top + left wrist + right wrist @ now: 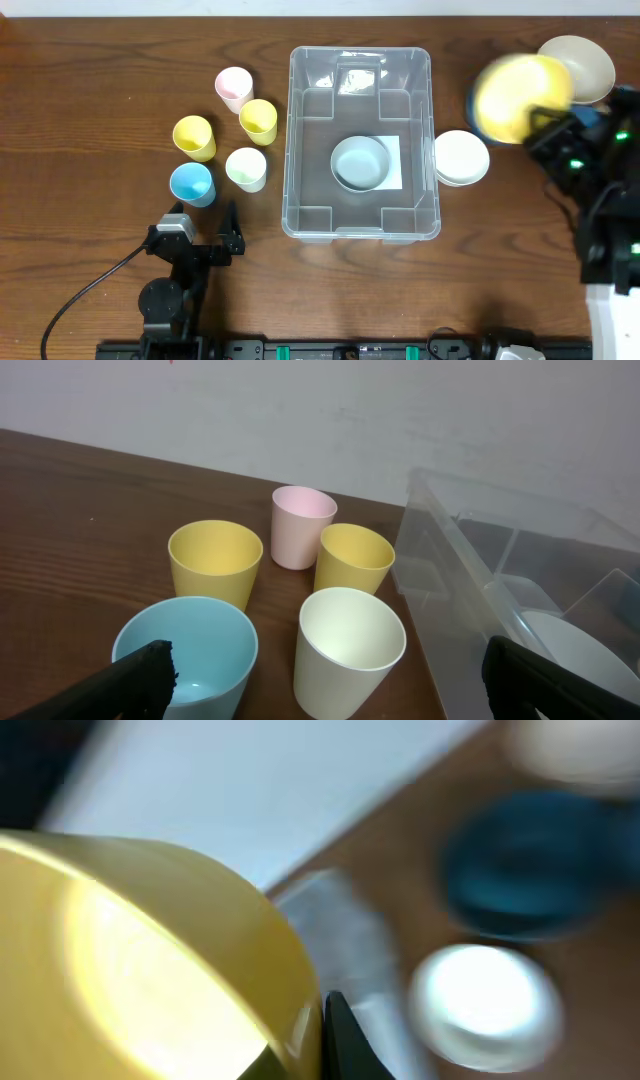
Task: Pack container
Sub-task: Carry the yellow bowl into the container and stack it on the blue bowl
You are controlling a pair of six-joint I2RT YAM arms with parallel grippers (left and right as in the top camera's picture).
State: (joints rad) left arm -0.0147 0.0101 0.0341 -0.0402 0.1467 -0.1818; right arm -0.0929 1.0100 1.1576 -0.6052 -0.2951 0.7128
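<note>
The clear container [300, 130] stands mid-table with a pale grey-blue bowl [361, 163] on its base. To its right my right gripper [543, 122] is shut on the rim of a yellow bowl [520, 97], held up off the table and blurred. In the right wrist view the yellow bowl [130, 960] fills the left side, its rim pinched at my right gripper [312, 1045], with the container's edge [340, 935] behind. My left gripper [205, 222] is open near the front left, nothing between its fingers [135, 682].
Several cups stand left of the container: pink [234, 88], yellow [258, 121], yellow [194, 138], pale green [246, 168], blue [191, 184]. A white bowl [461, 157] sits by the container's right wall. A beige bowl [580, 65] and a dark blue bowl [530, 860] lie far right.
</note>
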